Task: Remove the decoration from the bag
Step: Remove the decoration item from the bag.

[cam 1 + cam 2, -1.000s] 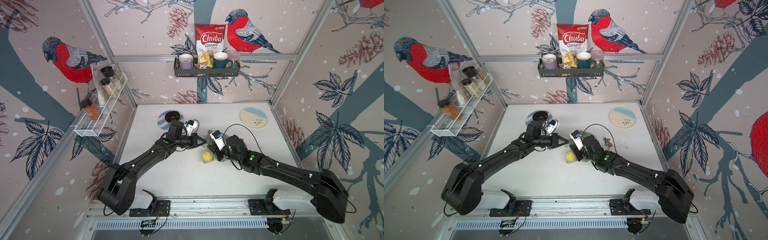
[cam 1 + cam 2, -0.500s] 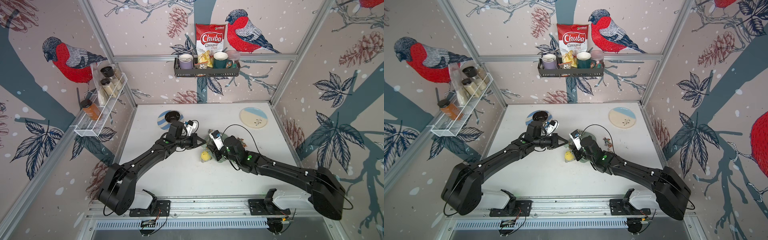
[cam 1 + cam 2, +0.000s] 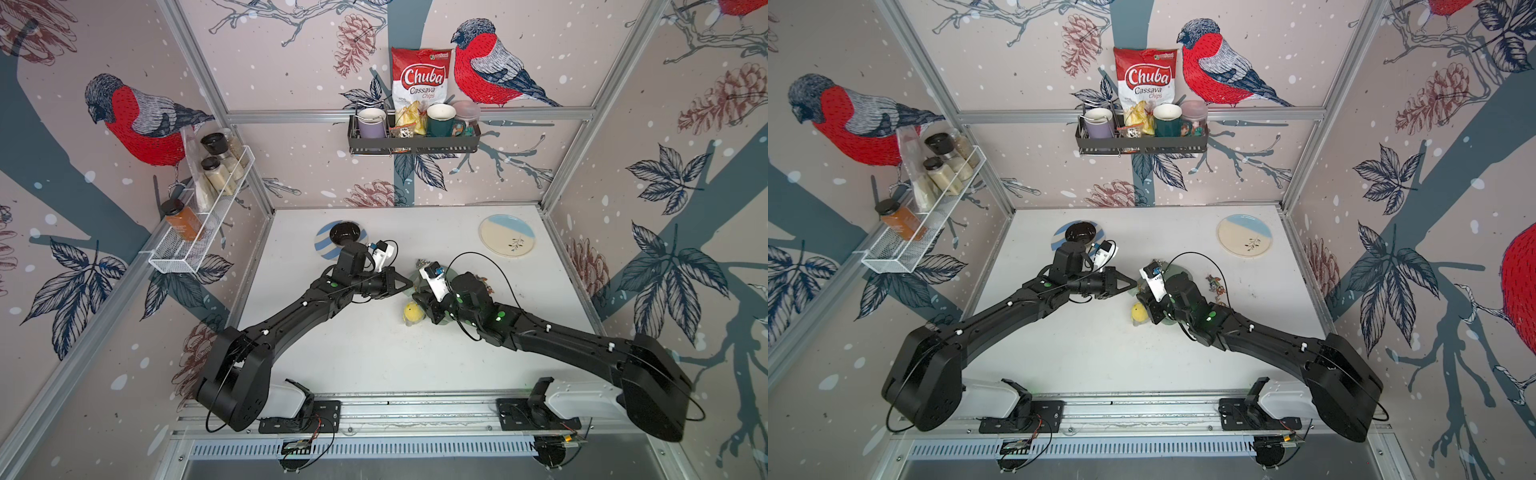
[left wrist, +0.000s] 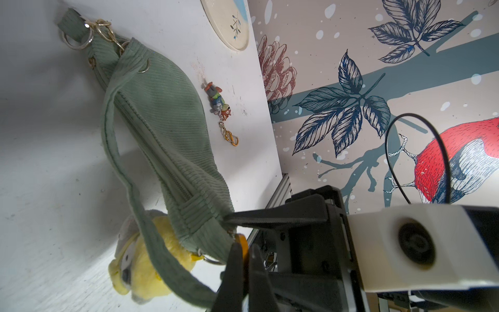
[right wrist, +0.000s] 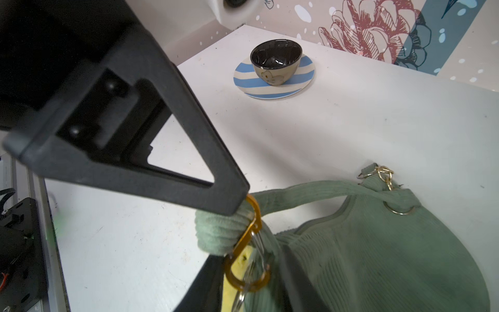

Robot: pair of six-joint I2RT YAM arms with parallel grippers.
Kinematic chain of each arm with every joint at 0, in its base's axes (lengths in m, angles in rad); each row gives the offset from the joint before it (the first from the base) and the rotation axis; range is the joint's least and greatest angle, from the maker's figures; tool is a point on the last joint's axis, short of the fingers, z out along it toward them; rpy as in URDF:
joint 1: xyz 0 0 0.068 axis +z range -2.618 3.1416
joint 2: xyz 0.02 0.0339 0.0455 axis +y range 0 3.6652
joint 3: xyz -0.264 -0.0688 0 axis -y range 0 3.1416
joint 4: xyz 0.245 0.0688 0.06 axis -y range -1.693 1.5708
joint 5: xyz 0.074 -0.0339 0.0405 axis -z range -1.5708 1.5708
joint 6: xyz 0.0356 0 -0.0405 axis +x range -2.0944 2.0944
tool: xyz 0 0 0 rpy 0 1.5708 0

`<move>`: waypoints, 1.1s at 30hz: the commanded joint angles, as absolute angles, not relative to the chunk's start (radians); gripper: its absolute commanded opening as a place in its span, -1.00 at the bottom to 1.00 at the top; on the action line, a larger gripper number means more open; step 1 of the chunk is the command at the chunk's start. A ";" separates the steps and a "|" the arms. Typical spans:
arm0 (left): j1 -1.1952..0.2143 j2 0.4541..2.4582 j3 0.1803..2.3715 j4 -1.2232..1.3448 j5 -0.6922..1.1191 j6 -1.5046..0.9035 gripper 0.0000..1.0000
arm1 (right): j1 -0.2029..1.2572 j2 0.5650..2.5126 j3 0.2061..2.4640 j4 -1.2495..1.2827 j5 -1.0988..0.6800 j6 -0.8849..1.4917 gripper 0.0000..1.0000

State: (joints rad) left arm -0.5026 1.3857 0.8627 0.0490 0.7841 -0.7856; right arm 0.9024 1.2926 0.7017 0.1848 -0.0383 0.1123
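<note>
The sage-green bag [image 4: 167,121] lies on the white table with one end held up, mostly hidden under my right arm in both top views. A yellow plush decoration [image 3: 412,313] [image 3: 1138,313] [image 4: 143,259] hangs at the bag's end on an orange carabiner [image 5: 243,259]. My left gripper [image 4: 244,243] [image 3: 409,286] is shut on the carabiner's upper end, against the bag's end tab. My right gripper [image 5: 248,283] [image 3: 419,303] has its jaws partly open around the carabiner's lower part, a metal ring and some bag fabric. The strap [image 4: 116,151] loops over the plush.
A small figurine keychain [image 4: 220,108] [image 3: 1214,284] lies loose on the table beside the bag. A dark bowl [image 3: 344,232] on a striped saucer stands at the back left. A cream plate [image 3: 508,235] lies at the back right. Wall shelves hold jars and mugs.
My right wrist has shifted only slightly at the bag's end. The left arm, the bag and the plush stay where they were.
</note>
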 commanded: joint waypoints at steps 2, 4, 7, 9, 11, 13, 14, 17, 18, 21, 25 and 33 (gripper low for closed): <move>-0.507 1.377 0.868 0.085 0.795 -0.792 -1.00 | 0.904 1.316 0.718 0.233 -0.043 0.152 -0.31; -0.509 1.376 0.867 0.087 0.793 -0.794 -1.00 | 0.902 1.318 0.717 0.238 -0.027 0.177 -0.37; -0.511 1.378 0.868 0.090 0.793 -0.795 -1.00 | 0.900 1.322 0.719 0.248 -0.022 0.213 -0.46; -0.512 1.380 0.867 0.093 0.794 -0.797 -1.00 | 0.901 1.332 0.728 0.246 -0.023 0.234 -0.56; -0.512 1.381 0.868 0.097 0.792 -0.799 -1.00 | 0.902 1.336 0.728 0.260 -0.021 0.257 -0.66; -0.512 1.378 0.868 0.097 0.792 -0.800 -1.00 | 0.900 1.344 0.728 0.267 -0.010 0.276 -0.77; -0.513 1.376 0.868 0.096 0.792 -0.800 -1.00 | 0.899 1.349 0.732 0.264 -0.005 0.281 -0.82; -0.514 1.370 0.868 0.094 0.792 -0.799 -1.00 | 0.898 1.361 0.743 0.251 0.012 0.288 -0.93; -0.514 1.369 0.866 0.091 0.792 -0.796 -1.00 | 0.899 1.362 0.747 0.244 0.019 0.290 -0.96; -0.514 1.367 0.865 0.080 0.790 -0.789 -1.00 | 0.900 1.358 0.750 0.232 0.041 0.282 -1.00; -0.501 1.357 0.864 0.073 0.796 -0.784 -0.69 | 0.916 1.338 0.736 0.238 0.050 0.216 -1.00; -0.483 1.298 0.780 0.178 0.782 -0.754 -0.03 | 0.917 1.317 0.732 0.227 0.015 0.158 -1.00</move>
